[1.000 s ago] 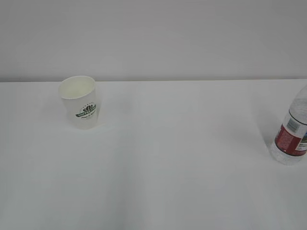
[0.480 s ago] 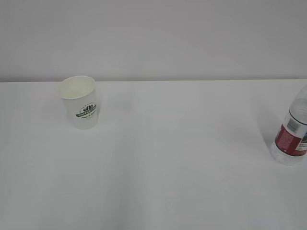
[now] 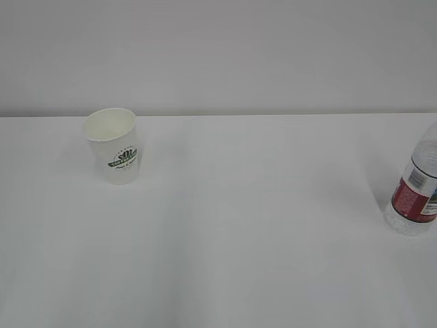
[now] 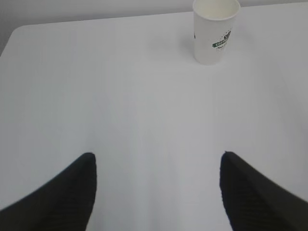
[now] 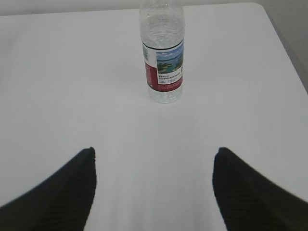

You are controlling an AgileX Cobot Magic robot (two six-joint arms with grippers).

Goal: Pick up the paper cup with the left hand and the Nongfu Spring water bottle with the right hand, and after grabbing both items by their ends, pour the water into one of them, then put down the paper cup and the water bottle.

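Paper cup [image 3: 113, 145] stands upright on the white table [image 3: 246, 225], left of centre in the exterior view, mouth open to the top, dark green logo facing the camera. Inside of the cup looks white; contents cannot be told. In the left wrist view the same cup [image 4: 215, 31] sits at the top edge, right of centre, upright, rim partly cut by the frame.

Nongfu Spring water bottle [image 3: 416, 193] stands upright at the far right edge of the exterior view, cropped by the frame so that the cap is out of sight. Red wrap label visible; clear ribbed body above and below it. In the right wrist view the bottle [image 5: 163, 53] stands at top centre, label with a landscape print facing the camera, top cut off. Water level inside cannot be judged.

Cup and bottle are well apart, on opposite sides of the table.

Left hand [image 4: 158, 192]: two dark fingertips at the lower corners of the left wrist view, spread wide, only bare table between them. Holds nothing; cup is well ahead of it, toward the upper right.

Right hand [image 5: 154, 187]: two dark fingertips at the lower corners of the right wrist view, spread wide, nothing gripped. Bottle is well ahead, roughly in line with the gap.

Neither hand shows in the exterior view.
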